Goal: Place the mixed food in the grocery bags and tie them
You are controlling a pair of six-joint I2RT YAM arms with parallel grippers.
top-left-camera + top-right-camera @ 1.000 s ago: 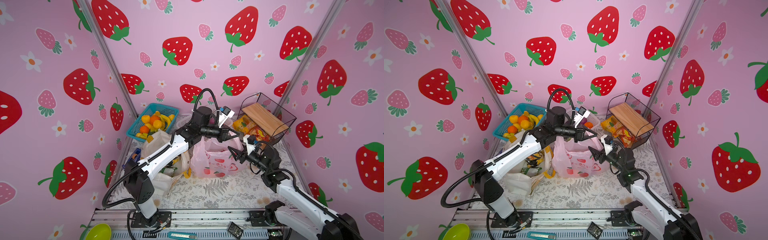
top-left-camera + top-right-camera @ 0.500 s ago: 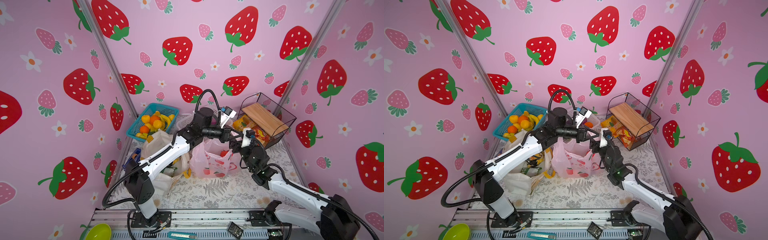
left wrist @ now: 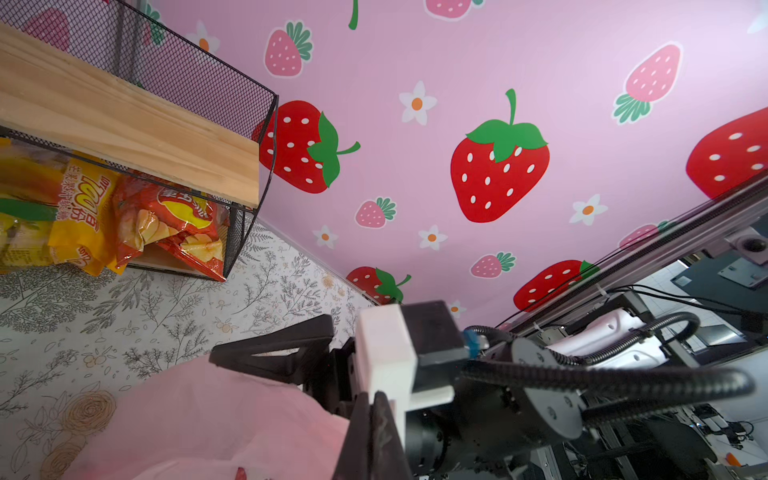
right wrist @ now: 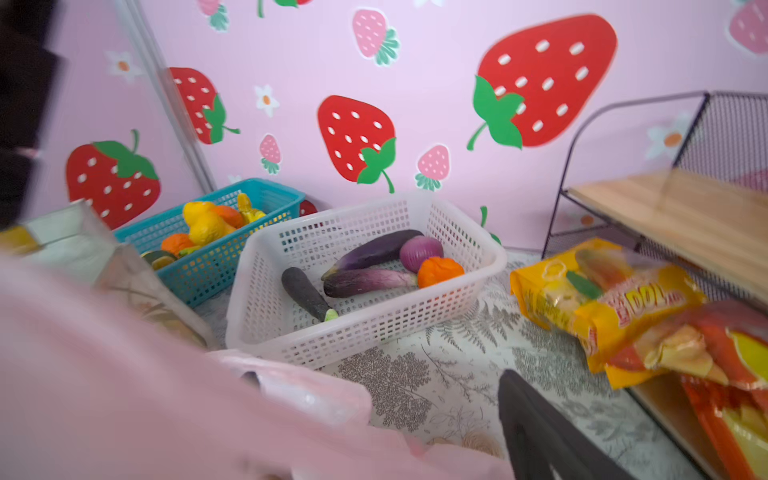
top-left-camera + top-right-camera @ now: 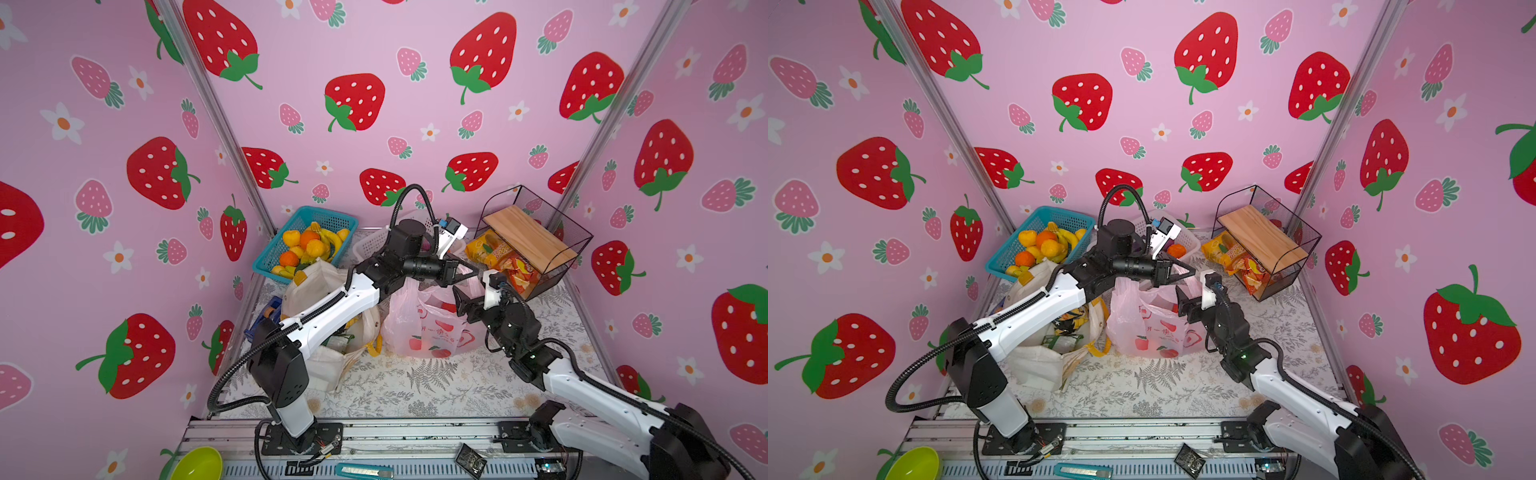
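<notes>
— Left side?
— My left gripper [image 5: 471,272] is pinched tight on the top edge of the pink bag [image 5: 424,332]. The bag hangs below it, base on the table [image 5: 415,386]; both top views show that. Its own wrist camera shows the two fingers [image 3: 365,440] pressed together, with pink film beside them.

— Right side?
— My right gripper [image 5: 462,303] sits just beside the left one, lower, at the bag's mouth, jaws spread. In its wrist view one finger [image 4: 528,419] is clear; the other is a dark smudge behind pink film.

— Food?
— Ahead of the right fingers is the white basket [image 4: 365,336], holding a purple onion [image 4: 420,252], an orange piece [image 4: 439,271] and eggplants [image 4: 374,253]. In both top views my left arm covers most of it. Snack packets [image 3: 87,208] lie under the wooden shelf [image 5: 528,237] of the wire rack [image 5: 536,199], beyond both grippers.

— The other bag?
— The white tote [image 5: 316,282] stands under my left forearm, beside the pink bag, with the blue basket [image 5: 324,214] behind it.

— Inside the pink bag?
— Something red shows in a top view. Whether print or food, I cannot tell.
</notes>
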